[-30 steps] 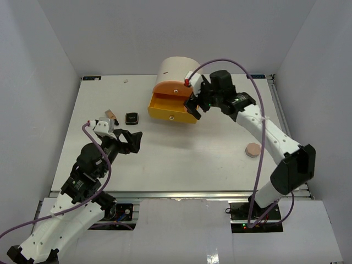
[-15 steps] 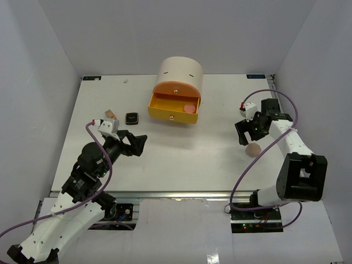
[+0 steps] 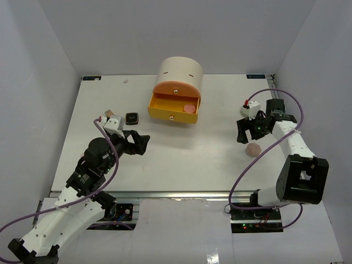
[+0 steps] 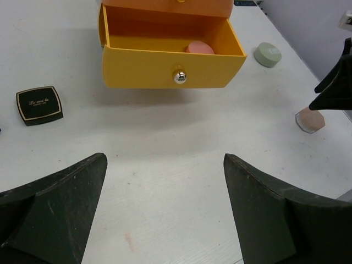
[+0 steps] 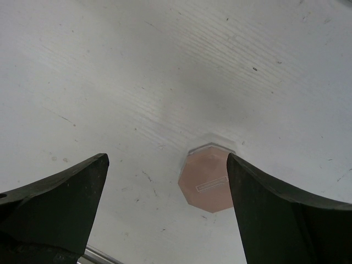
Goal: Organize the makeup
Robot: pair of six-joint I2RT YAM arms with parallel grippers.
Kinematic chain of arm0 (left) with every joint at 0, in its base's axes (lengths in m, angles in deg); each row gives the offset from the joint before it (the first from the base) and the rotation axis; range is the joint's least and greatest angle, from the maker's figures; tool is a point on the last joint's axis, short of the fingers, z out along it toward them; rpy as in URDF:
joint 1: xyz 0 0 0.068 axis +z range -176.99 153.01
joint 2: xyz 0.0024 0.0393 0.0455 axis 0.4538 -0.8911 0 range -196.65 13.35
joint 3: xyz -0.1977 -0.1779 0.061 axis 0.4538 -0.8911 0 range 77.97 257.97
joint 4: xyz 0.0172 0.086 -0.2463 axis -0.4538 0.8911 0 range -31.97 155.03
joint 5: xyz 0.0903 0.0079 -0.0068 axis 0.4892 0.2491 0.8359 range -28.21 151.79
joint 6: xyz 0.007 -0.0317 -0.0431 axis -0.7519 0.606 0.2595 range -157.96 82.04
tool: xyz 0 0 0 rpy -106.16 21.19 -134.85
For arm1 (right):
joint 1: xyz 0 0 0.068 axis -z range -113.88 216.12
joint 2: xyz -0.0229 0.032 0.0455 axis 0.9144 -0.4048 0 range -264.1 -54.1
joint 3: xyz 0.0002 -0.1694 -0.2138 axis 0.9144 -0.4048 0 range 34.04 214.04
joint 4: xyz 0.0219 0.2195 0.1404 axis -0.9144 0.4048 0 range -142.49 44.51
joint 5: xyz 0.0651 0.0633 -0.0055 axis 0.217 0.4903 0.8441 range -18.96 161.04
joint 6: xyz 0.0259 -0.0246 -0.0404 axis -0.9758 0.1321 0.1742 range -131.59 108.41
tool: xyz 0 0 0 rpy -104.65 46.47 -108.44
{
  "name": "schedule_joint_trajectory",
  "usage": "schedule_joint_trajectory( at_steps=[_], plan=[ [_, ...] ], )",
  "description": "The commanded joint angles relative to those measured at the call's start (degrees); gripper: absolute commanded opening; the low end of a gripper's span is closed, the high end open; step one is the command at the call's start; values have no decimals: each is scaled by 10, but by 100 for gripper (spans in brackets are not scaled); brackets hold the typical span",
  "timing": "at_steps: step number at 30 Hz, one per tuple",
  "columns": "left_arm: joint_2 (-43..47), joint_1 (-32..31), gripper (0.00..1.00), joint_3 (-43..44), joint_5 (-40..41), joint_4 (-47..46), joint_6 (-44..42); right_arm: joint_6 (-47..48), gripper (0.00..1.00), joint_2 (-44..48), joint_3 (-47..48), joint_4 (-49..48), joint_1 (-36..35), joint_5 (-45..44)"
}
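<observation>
My right pincer [image 5: 166, 159], jaws spread wide, hovered above the peach octagonal compact [image 5: 208, 184], which lay flat, lid up, well right of the open orange drawer [image 3: 170, 115]; my left pincer [image 4: 165, 159] gaped too.

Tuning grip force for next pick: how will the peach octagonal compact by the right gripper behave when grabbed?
The peach octagonal compact looks rigid and flat, so probably won't flex or roll. It sits low on the table, so a grip may slip off its thin edge. Its flat facets should suit the open right gripper, if aligned.
</observation>
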Motion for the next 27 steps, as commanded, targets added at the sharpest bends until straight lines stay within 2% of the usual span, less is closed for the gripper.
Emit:
schedule_joint_trajectory(
  at_steps=[1,5,12,15,21,27],
  plan=[
    [-29,3,98,2,-10,4,15,-14,94,44,-25,-49,6,96],
    [-75,3,98,8,-37,10,19,4,94,52,-52,-58,6,128],
    [-196,3,98,36,-138,30,35,41,93,70,-62,-57,21,104],
    [-232,3,97,49,-144,40,45,43,93,66,-61,-55,28,104],
    [-212,3,97,36,-130,42,42,50,93,45,-55,-54,33,75],
    [-200,3,97,34,-131,44,38,17,90,-15,-15,-34,32,7]
  ],
)
